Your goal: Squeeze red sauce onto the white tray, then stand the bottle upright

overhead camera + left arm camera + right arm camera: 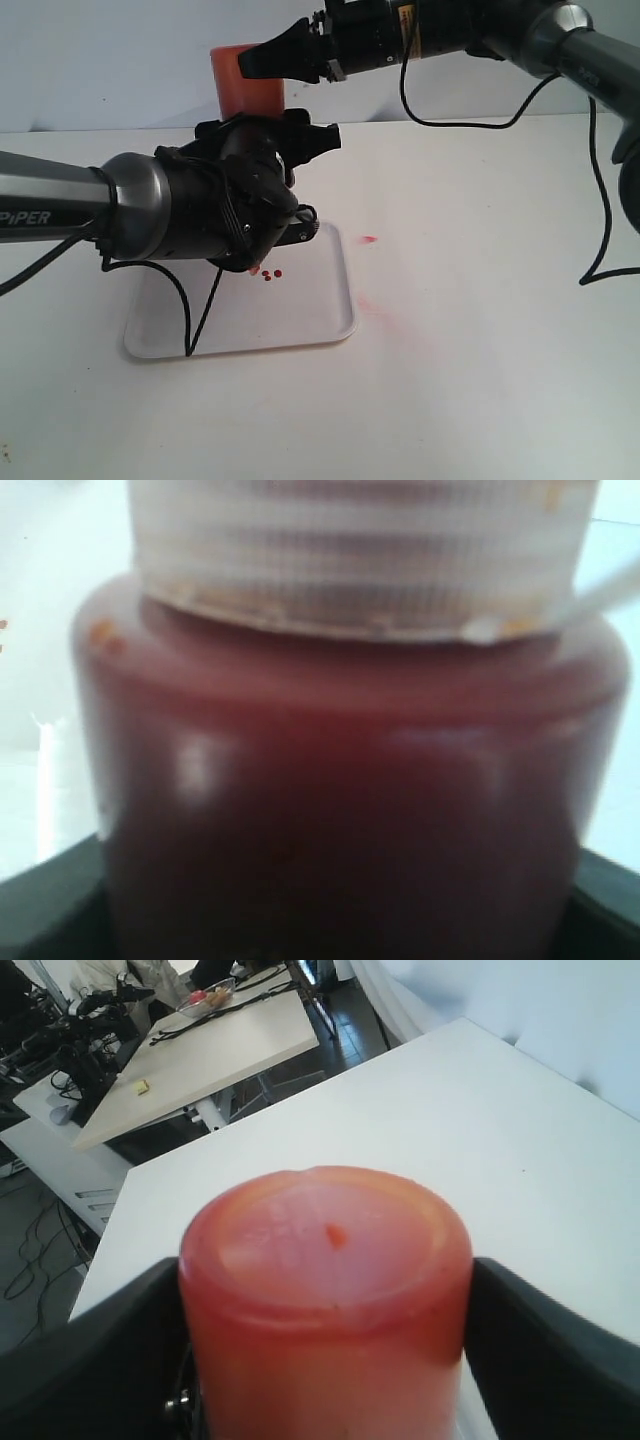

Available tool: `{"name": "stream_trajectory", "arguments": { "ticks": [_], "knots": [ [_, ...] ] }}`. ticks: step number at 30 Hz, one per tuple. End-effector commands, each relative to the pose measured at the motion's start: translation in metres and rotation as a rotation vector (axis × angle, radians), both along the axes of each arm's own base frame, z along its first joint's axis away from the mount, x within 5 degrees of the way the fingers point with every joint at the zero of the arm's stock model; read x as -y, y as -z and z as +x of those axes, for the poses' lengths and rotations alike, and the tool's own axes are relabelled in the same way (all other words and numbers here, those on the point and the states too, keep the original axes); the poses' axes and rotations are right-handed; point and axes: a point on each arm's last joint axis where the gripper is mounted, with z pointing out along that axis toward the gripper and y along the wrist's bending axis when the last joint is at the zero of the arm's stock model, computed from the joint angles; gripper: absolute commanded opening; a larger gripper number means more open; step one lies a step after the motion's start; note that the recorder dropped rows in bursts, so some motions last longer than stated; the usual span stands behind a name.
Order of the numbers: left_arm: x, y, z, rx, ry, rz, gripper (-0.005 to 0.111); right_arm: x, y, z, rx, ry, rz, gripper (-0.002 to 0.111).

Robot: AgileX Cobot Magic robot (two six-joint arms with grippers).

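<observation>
The bottle [245,85] hangs upside down over the white tray [310,320], its orange-red base on top. My left gripper [262,135] is shut on its lower, sauce-filled part, near the ribbed cap [360,550]. The dark body [340,780] fills the left wrist view between black fingers [40,915]. My right gripper [262,58] is shut on the base end [325,1290], with a finger [90,1360] pressed on each side. The pale nozzle tip [253,268] points down just above the tray. A few small drops of red sauce [270,274] lie on the tray right beside it.
Faint pinkish-red smears [369,240] mark the table to the right of the tray, and more [372,300] lie by its right rim. A black cable [205,310] hangs from the left arm across the tray. The pale wall stands close behind.
</observation>
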Motion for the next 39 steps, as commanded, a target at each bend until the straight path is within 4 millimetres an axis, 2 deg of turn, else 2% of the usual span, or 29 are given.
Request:
{"name": "stream_trajectory", "arguments": {
  "ticks": [1, 25, 28, 34, 39],
  "knots": [
    [-0.008, -0.011, -0.001, 0.044, -0.076, -0.019, 0.0, 0.017, -0.014, 0.007, 0.021, 0.066, 0.026, 0.001],
    [-0.009, -0.012, -0.001, 0.054, -0.09, -0.013, 0.0, 0.028, -0.014, 0.011, 0.044, 0.085, 0.024, 0.001],
    [-0.011, -0.013, -0.001, 0.064, -0.104, -0.007, 0.0, 0.044, -0.014, 0.017, 0.044, 0.118, 0.023, 0.001],
    [-0.011, -0.013, -0.001, 0.066, -0.107, -0.012, 0.0, 0.09, -0.014, 0.031, 0.045, 0.209, 0.021, 0.001],
    [-0.011, -0.013, -0.001, 0.096, -0.168, -0.206, 0.0, 0.12, -0.014, 0.038, 0.046, 0.268, 0.02, 0.001]
  ]
}}
